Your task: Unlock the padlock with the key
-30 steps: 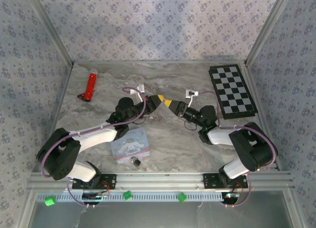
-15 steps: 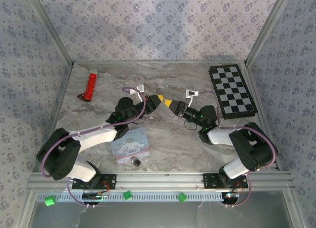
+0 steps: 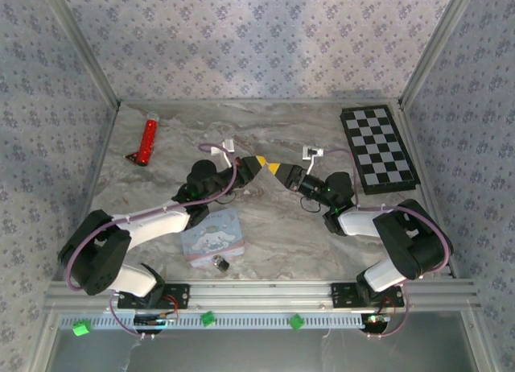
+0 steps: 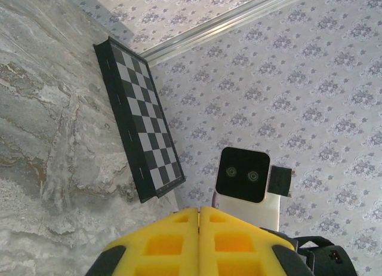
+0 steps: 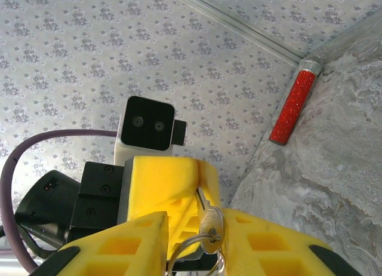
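The left gripper [image 3: 261, 161], clenched, faces the right gripper [image 3: 276, 167] mid-frame. The key [image 5: 209, 229] sits between the right gripper's fingers [image 5: 271, 249]; whether they grasp it is unclear.

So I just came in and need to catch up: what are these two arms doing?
Both grippers meet at the key, in the air over the middle of the table. The left gripper is shut, apparently on the key's blade. The right gripper has a finger on each side of its head; whether it pinches is unclear. The padlock lies untouched beside the tin.
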You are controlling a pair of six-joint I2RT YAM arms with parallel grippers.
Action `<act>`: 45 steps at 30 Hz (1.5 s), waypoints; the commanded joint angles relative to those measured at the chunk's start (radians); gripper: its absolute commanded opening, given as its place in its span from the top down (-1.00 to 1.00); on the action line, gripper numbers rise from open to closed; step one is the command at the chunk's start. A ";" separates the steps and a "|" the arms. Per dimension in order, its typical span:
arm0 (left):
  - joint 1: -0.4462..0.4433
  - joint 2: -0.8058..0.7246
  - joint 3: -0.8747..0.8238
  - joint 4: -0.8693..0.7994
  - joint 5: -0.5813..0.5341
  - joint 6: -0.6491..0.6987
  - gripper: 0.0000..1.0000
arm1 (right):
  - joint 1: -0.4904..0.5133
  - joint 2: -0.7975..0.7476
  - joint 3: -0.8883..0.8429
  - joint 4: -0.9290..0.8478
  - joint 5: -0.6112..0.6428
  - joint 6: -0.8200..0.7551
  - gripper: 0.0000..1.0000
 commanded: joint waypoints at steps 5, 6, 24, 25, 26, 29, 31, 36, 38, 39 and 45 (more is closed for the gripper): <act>0.005 -0.021 -0.010 0.028 -0.005 0.013 1.00 | 0.002 0.018 0.030 0.034 -0.006 0.010 0.28; 0.006 -0.022 -0.011 0.029 -0.006 0.013 1.00 | 0.004 0.021 0.032 0.034 -0.008 0.009 0.28; 0.008 -0.044 -0.022 0.006 -0.032 0.034 1.00 | 0.009 0.032 0.032 0.034 -0.019 0.015 0.66; 0.008 -0.045 -0.023 0.006 -0.032 0.035 1.00 | 0.009 0.031 0.032 0.033 -0.020 0.015 0.67; 0.008 -0.046 -0.022 0.005 -0.033 0.037 1.00 | 0.009 0.031 0.030 0.033 -0.020 0.017 0.69; 0.007 -0.045 -0.021 -0.004 -0.034 0.048 1.00 | 0.009 0.030 0.029 0.034 -0.022 0.019 0.72; 0.012 -0.041 -0.012 -0.020 -0.028 0.058 1.00 | 0.006 0.036 0.029 0.033 -0.023 0.030 0.79; 0.044 -0.046 0.001 -0.082 0.005 0.096 0.79 | -0.028 0.055 0.030 0.023 -0.050 0.071 1.00; 0.065 -0.070 0.005 -0.154 0.011 0.123 0.58 | -0.052 0.049 0.022 -0.021 -0.062 0.067 1.00; 0.079 -0.088 0.014 -0.225 0.016 0.145 0.45 | -0.064 0.038 0.017 -0.060 -0.066 0.056 1.00; 0.121 -0.223 0.200 -1.003 -0.092 0.366 -0.09 | -0.119 -0.108 0.028 -0.492 -0.105 -0.146 1.00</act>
